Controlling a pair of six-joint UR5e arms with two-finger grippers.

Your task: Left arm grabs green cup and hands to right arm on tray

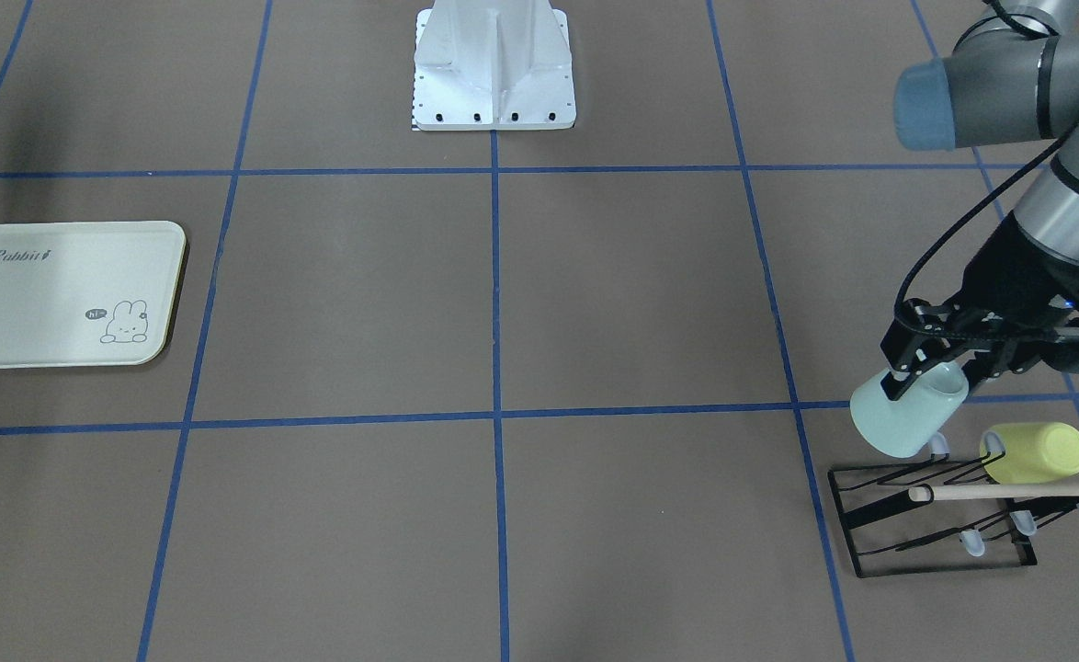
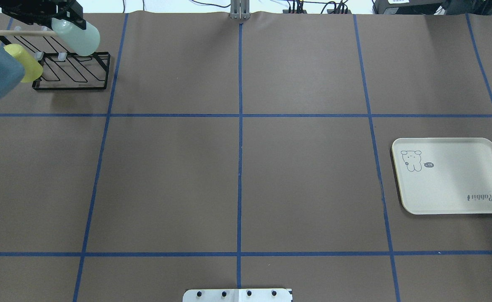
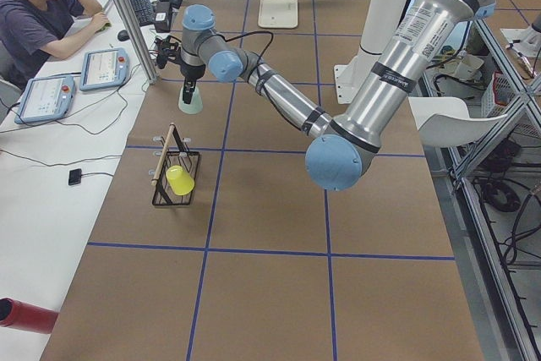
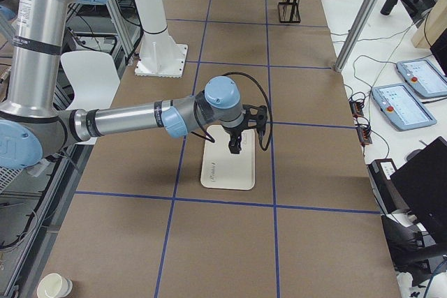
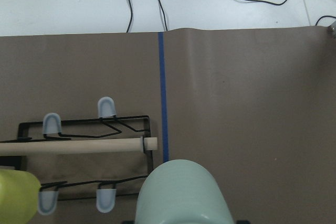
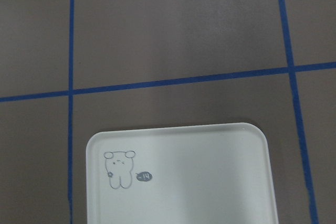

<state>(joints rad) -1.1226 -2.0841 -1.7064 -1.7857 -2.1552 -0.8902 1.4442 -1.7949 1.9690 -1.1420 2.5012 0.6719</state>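
the left hand (image 1: 921, 372) is clenched on the green cup (image 1: 902, 418), gripping at the rim end, with one finger showing on the outside of the wall. the cup hangs in the air just above the near corner of the wire rack (image 1: 925, 533), apparently clear of its prongs. a yellow cup (image 1: 1036, 452) sits on the rack beside the wooden rod (image 1: 1017, 493).

the cup's long axis is tilted. its closed base points down and away from the hand, toward the middle of the counter (image 1: 503, 303), and its mouth is up at the fingers.

the tray (image 1: 43, 303) lies well apart from the cup, at the opposite end of the counter on the robot's right. the right hand (image 4: 236, 146) hovers above the tray, so it is by far the nearer one to the drop spot, while only the left arm has the cup. whether the right hand is released or clenched cannot be told, as it shows only in the side view.

judging from this, the grab is done and the carry toward the centre comes next. the exposed base and lower wall look like the part the right hand could take.
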